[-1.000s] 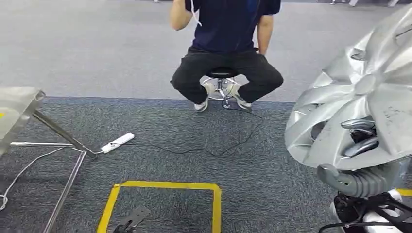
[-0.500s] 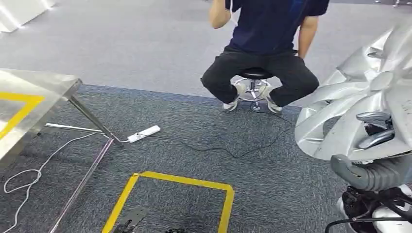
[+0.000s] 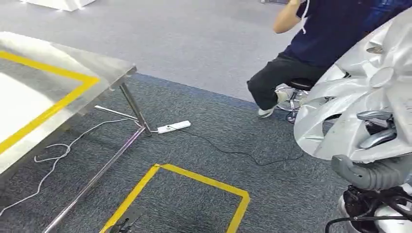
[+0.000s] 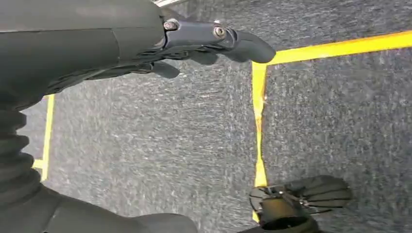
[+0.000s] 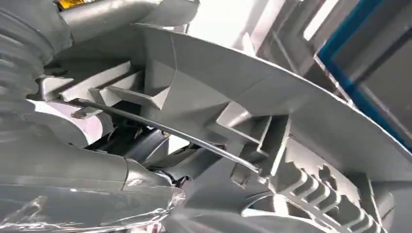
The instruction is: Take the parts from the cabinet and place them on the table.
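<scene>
I hold the part [image 3: 359,102], a big silver wheel cover with curved spokes, in my right hand [image 3: 370,130]. My fingers [image 3: 374,140] pass through an opening between the spokes and hook its rim, I think because the cover is too wide and thin to grasp any other way. In the right wrist view I see its ribbed back side [image 5: 272,145] close against my hand. It stands nearly upright at my right side, well apart from the table [image 3: 43,92].

My left hand [image 4: 160,43] hangs over the carpet and holds nothing; its fingers are loosely bent, not closed.

The steel table is to my left, with a yellow tape frame [image 3: 53,104] on its top that probably marks the place for the part. A person [image 3: 311,53] sits on a stool ahead. I judge I must approach the table next.
</scene>
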Available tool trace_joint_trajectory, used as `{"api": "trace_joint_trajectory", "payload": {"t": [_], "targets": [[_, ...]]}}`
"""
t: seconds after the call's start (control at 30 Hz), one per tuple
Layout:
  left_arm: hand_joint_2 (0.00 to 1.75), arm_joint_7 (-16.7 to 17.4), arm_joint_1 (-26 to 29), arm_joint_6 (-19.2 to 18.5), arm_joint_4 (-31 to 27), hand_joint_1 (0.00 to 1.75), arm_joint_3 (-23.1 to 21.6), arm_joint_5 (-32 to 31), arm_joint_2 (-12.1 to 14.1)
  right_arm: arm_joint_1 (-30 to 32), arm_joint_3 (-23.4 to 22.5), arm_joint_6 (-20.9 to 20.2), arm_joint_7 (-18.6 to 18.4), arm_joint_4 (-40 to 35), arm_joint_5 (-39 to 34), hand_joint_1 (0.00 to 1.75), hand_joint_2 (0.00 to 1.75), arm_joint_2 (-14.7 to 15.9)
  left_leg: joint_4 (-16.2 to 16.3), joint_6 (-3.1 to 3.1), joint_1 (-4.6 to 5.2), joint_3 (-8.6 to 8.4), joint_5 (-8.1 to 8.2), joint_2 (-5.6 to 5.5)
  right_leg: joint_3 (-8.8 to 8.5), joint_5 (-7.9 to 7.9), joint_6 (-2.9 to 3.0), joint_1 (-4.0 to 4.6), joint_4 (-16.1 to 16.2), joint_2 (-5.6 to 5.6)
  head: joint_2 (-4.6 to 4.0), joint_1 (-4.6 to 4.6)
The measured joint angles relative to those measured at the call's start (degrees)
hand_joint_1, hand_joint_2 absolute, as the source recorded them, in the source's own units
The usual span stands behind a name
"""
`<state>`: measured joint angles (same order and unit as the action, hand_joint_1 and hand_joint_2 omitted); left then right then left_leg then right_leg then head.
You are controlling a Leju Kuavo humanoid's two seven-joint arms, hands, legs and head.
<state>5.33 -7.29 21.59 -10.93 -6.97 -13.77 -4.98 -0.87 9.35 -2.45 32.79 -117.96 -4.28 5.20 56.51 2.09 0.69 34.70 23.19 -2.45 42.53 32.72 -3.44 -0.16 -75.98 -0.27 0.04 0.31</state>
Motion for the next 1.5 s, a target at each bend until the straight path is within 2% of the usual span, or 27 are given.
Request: {"api": "trace_joint_trajectory", "payload": {"t": [0.03, 0.1, 0.13, 0.17, 0.3, 0.33, 0.37, 0.4, 0.5, 0.57, 0.6, 0.63, 0.67, 0.8, 0.83, 0.87, 0.9, 0.97, 1.0, 1.07, 1.13, 1.2, 1.3, 1.33, 1.4, 1.43, 1.5], "targets": [[1.75, 0.0, 0.1, 0.0, 0.0, 0.0, 0.0, 0.0, 0.0, 0.0, 0.0, 0.0, 0.0, 0.1, 0.0, 1.75, 1.75, 0.1, 0.0, -0.01, -0.07, -0.06, 0.0, -0.88, -0.5, -1.74, -0.05, -0.06, 1.8, 0.02, 0.0, -0.04], [1.75, 0.0, 0.0, 0.0, 0.0, 0.0, 0.1, 0.2, 0.0, -0.1, 0.0, 0.0, -0.1, 0.1, 0.0, 1.75, 1.75, 0.2, 0.3, -0.32, -0.39, -0.19, 0.13, -2.67, -4.46, -7.04, -0.29, -0.53, 10.7, 1.11, 0.0, -0.04], [1.75, 0.0, 0.0, 0.0, 0.0, 0.0, 0.1, 0.2, 0.0, -0.2, 0.0, 0.0, -0.1, 0.1, 0.0, 1.75, 1.75, 0.2, 0.4, -0.73, -0.49, -0.12, 0.28, -3.47, -6.44, -8.52, -0.54, -1.07, 15.0, 3.61, 0.0, 0.04], [1.75, 0.0, -0.1, 0.0, 0.0, 0.0, 0.1, 0.4, 0.1, -0.3, 0.0, 0.0, -0.1, 0.2, 0.0, 1.75, 1.75, 0.2, 1.0, -1.22, -0.25, 0.4, 0.42, -4.25, -7.52, -7.6, -0.51, -1.61, 16.7, 6.23, 0.0, 0.07], [1.75, 0.1, 0.4, 0.0, 0.0, 0.0, 0.2, 0.4, 0.2, -0.5, 0.0, 0.0, -0.2, 0.3, 0.0, 1.75, 1.75, 0.3, 0.8, -2.41, -0.92, 1.42, -0.28, -6.62, -7.56, -7.41, 0.91, -1.12, 16.7, 4.0, 0.0, -0.02], [1.75, 0.1, 0.6, 0.1, 0.0, 0.0, 0.2, 0.5, 0.4, -0.8, 0.0, 0.0, -0.2, 0.4, 0.0, 1.75, 1.75, 0.3, 1.3, -2.65, -0.65, 1.56, 0.29, -4.87, -7.85, -7.44, 1.37, -1.27, 17.0, 2.97, 0.0, 0.0], [1.75, 0.1, 0.4, 0.1, 0.0, 0.0, 0.2, 0.5, 0.2, -0.8, 0.0, 0.1, -0.2, 0.4, -0.1, 1.75, 1.75, 0.3, 3.8, -3.0, -0.27, 2.76, 2.18, -1.7, -7.95, -7.45, 1.59, -1.2, 17.0, 2.26, 0.0, -1.0], [1.75, 0.1, 0.2, 0.1, 0.0, 0.0, 0.3, 0.5, 0.2, -0.8, -0.1, 0.1, -0.2, 0.4, -0.1, 1.75, 1.75, 0.3, 7.6, -3.22, -0.35, 4.63, 4.23, -0.34, -7.94, -7.39, 1.82, -1.04, 17.0, 1.51, 0.0, -0.96], [1.75, 0.0, 0.1, 0.1, 0.0, 0.0, 0.3, 0.5, 0.0, -0.8, 0.0, 0.1, -0.2, 0.5, -0.1, 1.75, 1.75, 0.3, 17.4, -3.26, -0.5, 9.45, 7.45, 1.49, -8.01, -7.15, 2.28, -0.66, 17.0, -0.99, 0.0, -1.0], [1.75, 0.0, 0.4, 0.1, 0.0, 0.0, 0.4, 0.5, 0.0, -0.7, 0.0, 0.2, -0.3, 0.5, -0.1, 1.75, 1.75, 0.3, 14.0, -2.88, -0.45, 7.71, 4.27, 1.72, -8.2, -6.99, 2.44, -0.42, 17.0, -2.39, 0.0, -1.01], [1.75, 0.0, 0.4, 0.1, 0.0, 0.0, 0.4, 0.5, 0.0, -0.7, 0.0, 0.2, -0.3, 0.5, -0.1, 1.75, 1.75, 0.3, 9.4, -2.48, -0.28, 5.31, 1.8, 2.26, -8.42, -6.87, 2.43, -0.31, 17.0, -3.13, 0.0, -1.01], [1.75, 0.0, 0.3, 0.2, 0.0, 0.0, 0.5, 0.5, 0.0, -0.7, 0.0, 0.2, -0.3, 0.4, -0.1, 1.75, 1.75, 0.3, 4.5, -1.77, 0.26, 2.61, -0.27, 4.53, -8.69, -6.71, 2.36, -0.2, 17.0, -3.71, 0.0, -1.01], [1.75, 0.0, 0.2, 0.2, 0.0, 0.0, 0.5, 0.5, 0.1, -0.7, 0.0, 0.3, -0.3, 0.4, -0.1, 1.75, 1.75, 0.3, 1.8, -1.29, 1.22, 1.11, 0.08, 8.29, -8.82, -6.49, 2.09, 0.1, 17.0, -4.31, 0.0, -0.98], [1.75, -0.1, 0.2, 0.2, 0.0, 0.0, 0.7, 0.5, 0.1, -0.6, 0.0, 0.7, -0.3, 0.4, 0.0, 1.75, 1.75, 0.5, 0.6, -0.67, 1.2, 1.06, 0.26, 5.42, -9.45, -5.9, 1.2, 0.53, 17.1, -7.36, 0.0, -0.96], [1.75, -0.1, 0.5, 0.2, 0.0, 0.0, 0.8, 0.5, 0.1, -0.6, 0.0, 0.9, -0.3, 0.4, 0.0, 1.75, 1.75, 0.7, 0.2, -0.38, 0.57, 0.66, 0.0, 4.78, -9.09, -5.37, 0.68, 0.2, 16.7, -5.78, 0.0, -0.94], [1.75, -0.1, 0.5, 0.3, 0.0, 0.0, 0.9, 0.5, 0.1, -0.5, 0.0, 1.0, -0.4, 0.3, 0.0, 1.75, 1.75, 0.7, 0.2, -0.31, 0.39, 0.61, -0.01, 4.09, -8.61, -4.25, 0.38, -0.04, 14.8, -2.81, 0.0, -0.68], [1.75, -0.2, 0.3, 0.3, 0.0, 0.0, 1.0, 0.5, 0.1, -0.4, 0.0, 1.1, -0.3, 0.3, 0.1, 1.75, 1.75, 0.8, 0.2, -0.05, 0.2, 0.64, -0.08, 3.23, -6.69, -2.08, 0.2, -0.1, 10.7, -1.07, 0.0, -0.52], [1.75, -0.2, 0.3, 0.3, 0.0, 0.0, 1.0, 0.5, -0.1, 0.0, 0.0, 1.2, -0.3, 0.3, 0.3, 1.75, 1.75, 0.9, 0.3, 0.07, 0.08, 0.63, -0.06, 1.67, -2.07, 1.7, -0.2, -0.12, 1.5, 0.05, 0.0, -0.15], [1.75, -0.2, 0.4, 0.3, 0.0, 0.0, 1.0, 0.5, -0.2, 0.1, 0.0, 1.2, -0.3, 0.3, 0.3, 1.75, 1.75, 0.9, 0.3, 0.07, 0.07, 0.6, -0.06, 0.94, -0.57, 2.1, -0.31, -0.15, -1.0, 0.07, 0.0, -0.18], [1.75, -0.2, 0.5, 0.3, 0.0, 0.0, 1.1, 0.5, -0.2, 0.2, 0.0, 1.2, -0.3, 0.3, 0.3, 1.75, 1.75, 1.0, 0.3, 0.02, -0.07, 0.54, -0.09, -0.64, -1.11, -0.58, -0.41, -0.25, 1.3, 0.08, 0.0, -0.17], [1.75, -0.3, 0.5, 0.3, 0.0, 0.0, 1.1, 0.5, -0.2, 0.2, -0.1, 1.2, -0.3, 0.2, 0.4, 1.75, 1.75, 1.1, 0.6, -0.41, -0.45, 0.45, -0.06, -2.53, -6.04, -6.3, -0.64, -0.73, 11.8, 1.29, 0.0, -0.17], [1.75, -0.4, 0.4, 0.3, 0.0, 0.0, 1.1, 0.5, -0.1, 0.3, -0.1, 1.3, -0.3, 0.2, 0.4, 1.75, 1.75, 1.1, 1.5, -1.23, -0.2, 1.04, 0.07, -3.95, -8.98, -6.24, -0.7, -1.65, 17.3, 5.34, 0.0, -0.02], [1.75, -0.5, 0.8, 0.3, 0.0, 0.0, 1.1, 0.5, -0.1, 0.6, 0.0, 1.3, -0.3, 0.2, 0.4, 1.75, 1.75, 1.1, 0.9, -2.22, -0.79, 1.7, -0.78, -5.65, -8.6, -6.23, 0.53, -0.93, 16.4, 3.76, 0.0, -0.17], [1.75, -0.5, 1.0, 0.4, 0.0, 0.0, 1.1, 0.5, 0.1, 0.6, 0.0, 1.3, -0.3, 0.2, 0.4, 1.75, 1.75, 1.1, 0.9, -2.39, -0.74, 1.76, -0.64, -6.04, -8.75, -6.41, 0.99, -1.35, 16.7, 3.05, 0.0, -0.13], [1.75, -0.4, 1.0, 0.4, 0.0, 0.0, 1.1, 0.5, 0.0, 0.5, -0.1, 1.5, -0.3, 0.2, 0.3, 1.75, 1.75, 1.1, 4.1, -3.08, -0.2, 3.19, 1.83, -0.3, -8.96, -6.41, 1.79, -1.23, 16.8, 1.69, 0.0, -1.05], [1.75, -0.4, 0.8, 0.4, 0.0, 0.0, 1.1, 0.4, 0.0, 0.6, -0.2, 1.5, -0.2, 0.2, 0.4, 1.75, 1.75, 1.1, 8.6, -3.29, -0.35, 5.32, 4.16, 0.97, -8.95, -6.36, 2.01, -1.08, 16.8, 0.89, 0.0, -0.9], [1.75, -0.4, 0.7, 0.4, 0.0, 0.0, 1.1, 0.4, -0.1, 0.8, -0.2, 1.5, -0.2, 0.2, 0.4, 1.75, 1.75, 1.1, 16.0, -3.43, -0.5, 8.84, 7.06, 1.65, -8.96, -6.25, 2.17, -0.99, 16.8, -0.47, 0.0, -0.98]]}}
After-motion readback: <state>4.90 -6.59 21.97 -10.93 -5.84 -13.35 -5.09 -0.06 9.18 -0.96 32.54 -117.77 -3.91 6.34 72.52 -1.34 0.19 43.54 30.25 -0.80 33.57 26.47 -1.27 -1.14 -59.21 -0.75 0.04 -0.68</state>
